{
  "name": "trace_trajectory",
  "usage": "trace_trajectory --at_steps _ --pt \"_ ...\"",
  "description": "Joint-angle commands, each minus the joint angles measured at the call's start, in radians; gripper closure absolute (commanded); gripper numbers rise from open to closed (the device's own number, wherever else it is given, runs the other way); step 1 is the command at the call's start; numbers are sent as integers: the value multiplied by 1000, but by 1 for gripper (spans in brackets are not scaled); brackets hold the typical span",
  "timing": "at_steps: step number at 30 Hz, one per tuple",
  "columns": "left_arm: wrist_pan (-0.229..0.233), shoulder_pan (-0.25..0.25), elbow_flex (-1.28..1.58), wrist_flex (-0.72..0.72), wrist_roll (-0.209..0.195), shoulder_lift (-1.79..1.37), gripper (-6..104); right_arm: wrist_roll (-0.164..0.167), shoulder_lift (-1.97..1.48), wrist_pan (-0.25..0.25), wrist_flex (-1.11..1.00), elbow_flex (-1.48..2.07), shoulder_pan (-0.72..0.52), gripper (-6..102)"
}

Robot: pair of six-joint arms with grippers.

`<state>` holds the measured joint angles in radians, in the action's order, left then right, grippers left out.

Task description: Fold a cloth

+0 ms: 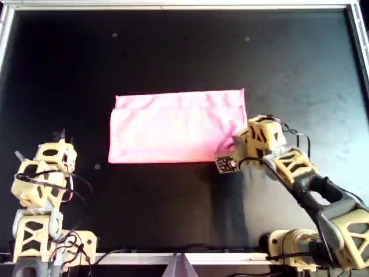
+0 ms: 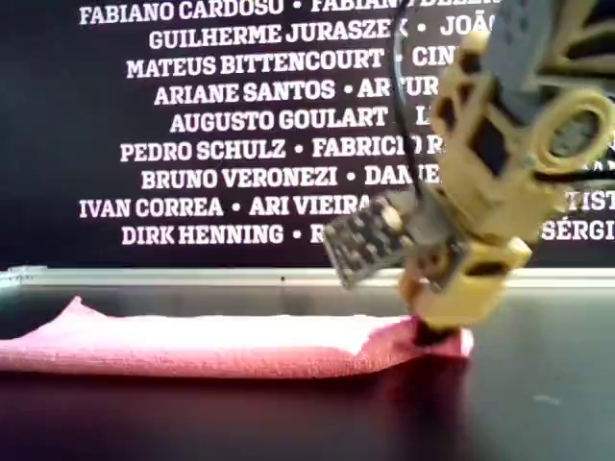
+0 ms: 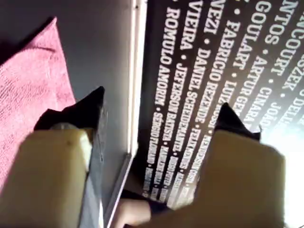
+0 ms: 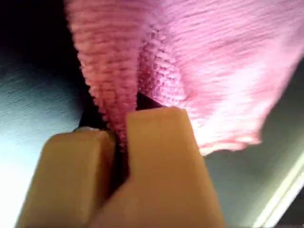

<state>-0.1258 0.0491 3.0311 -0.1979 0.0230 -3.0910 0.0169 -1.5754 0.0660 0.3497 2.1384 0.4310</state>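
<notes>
The pink cloth [image 1: 176, 127] lies on the black table as a wide rectangle, doubled over, with a thin strip of the lower layer showing along its far edge. My right gripper [image 1: 237, 144] is shut on the cloth's near corner at the overhead view's right; the right wrist view shows the fabric [image 4: 142, 71] pinched between the fingers [image 4: 156, 142]. In the exterior view that corner [image 2: 423, 341] is bunched under the right gripper [image 2: 432, 331]. My left gripper [image 3: 156, 128] is open and holds nothing; it sits raised at the overhead view's lower left [image 1: 49, 158], apart from the cloth [image 3: 28, 90].
A metal frame [image 1: 184, 6] borders the black table. A black banner with white names [image 2: 250, 125] stands behind the table's edge in the exterior view. Arm bases and cables [image 1: 69, 242] sit along the near edge in the overhead view.
</notes>
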Motion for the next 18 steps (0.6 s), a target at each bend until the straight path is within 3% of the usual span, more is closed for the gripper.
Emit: trace_trajectory --at_steps 1,9,18 --pt "8 23 -14 6 2 -15 17 -3 -35 -2 3 -127 55 96" --pt "8 23 -14 6 -8 -15 17 6 -26 -2 3 -293 144 96" --pt "6 17 -14 6 3 -15 17 11 250 6 3 -635 273 96"
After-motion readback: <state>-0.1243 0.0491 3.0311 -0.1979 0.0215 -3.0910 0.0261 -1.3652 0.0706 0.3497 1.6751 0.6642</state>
